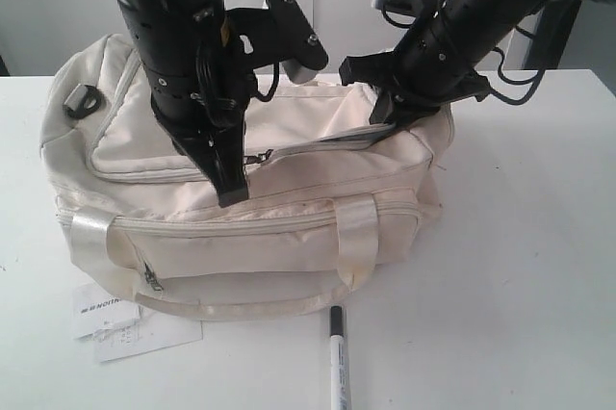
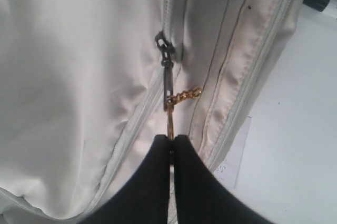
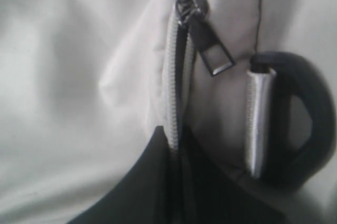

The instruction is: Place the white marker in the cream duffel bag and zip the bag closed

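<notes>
Pinching hard on both sides: left gripper (image 2: 171,142) has its jaws closed on the thin gold end of the zipper pull (image 2: 169,79), and right gripper (image 3: 176,139) has its jaws clamped on the zip edge of the cream duffel bag (image 1: 289,237) beside the black ring (image 3: 310,124). The white marker (image 1: 338,357) lies on the table (image 1: 520,266) at lower centre of the exterior frame, just in front of the bag and not yet inside. Main risk, as I judge it: the slim pull slides out of the left jaws if tugged at an angle to the zip. If the right hold on the soft fabric slips, the whole bag drags and could knock the marker rolling. The mouth only looks partly open, so the marker may catch on entry.
</notes>
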Tool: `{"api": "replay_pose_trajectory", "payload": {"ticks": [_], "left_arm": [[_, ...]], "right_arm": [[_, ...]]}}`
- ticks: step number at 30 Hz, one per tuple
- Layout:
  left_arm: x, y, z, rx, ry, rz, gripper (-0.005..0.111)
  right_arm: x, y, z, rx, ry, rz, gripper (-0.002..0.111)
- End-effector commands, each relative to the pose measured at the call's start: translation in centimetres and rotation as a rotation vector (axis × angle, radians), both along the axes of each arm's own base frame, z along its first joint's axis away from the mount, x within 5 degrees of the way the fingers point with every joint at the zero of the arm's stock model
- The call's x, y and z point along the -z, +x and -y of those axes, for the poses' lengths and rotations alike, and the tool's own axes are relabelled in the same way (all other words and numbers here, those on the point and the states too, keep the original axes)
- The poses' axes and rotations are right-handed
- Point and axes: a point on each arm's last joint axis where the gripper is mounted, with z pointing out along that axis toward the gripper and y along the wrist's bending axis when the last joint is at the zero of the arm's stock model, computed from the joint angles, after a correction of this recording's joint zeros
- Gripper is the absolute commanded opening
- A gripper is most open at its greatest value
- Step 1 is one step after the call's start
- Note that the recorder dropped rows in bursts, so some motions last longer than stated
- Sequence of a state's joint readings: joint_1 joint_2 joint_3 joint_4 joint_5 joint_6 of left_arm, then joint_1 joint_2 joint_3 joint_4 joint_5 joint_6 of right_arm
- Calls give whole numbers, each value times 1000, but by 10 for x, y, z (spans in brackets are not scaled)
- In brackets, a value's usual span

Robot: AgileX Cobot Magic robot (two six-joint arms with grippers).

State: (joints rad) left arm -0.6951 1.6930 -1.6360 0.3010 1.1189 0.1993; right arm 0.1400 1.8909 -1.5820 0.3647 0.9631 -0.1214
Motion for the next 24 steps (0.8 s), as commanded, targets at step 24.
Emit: {"api": "replay_pose_trajectory", "payload": {"ticks": [24], "left_arm": [[-29, -26, -39, -53, 28, 1, 0]], "right_arm": [[-2, 5, 12, -11, -98, 62, 0]]}}
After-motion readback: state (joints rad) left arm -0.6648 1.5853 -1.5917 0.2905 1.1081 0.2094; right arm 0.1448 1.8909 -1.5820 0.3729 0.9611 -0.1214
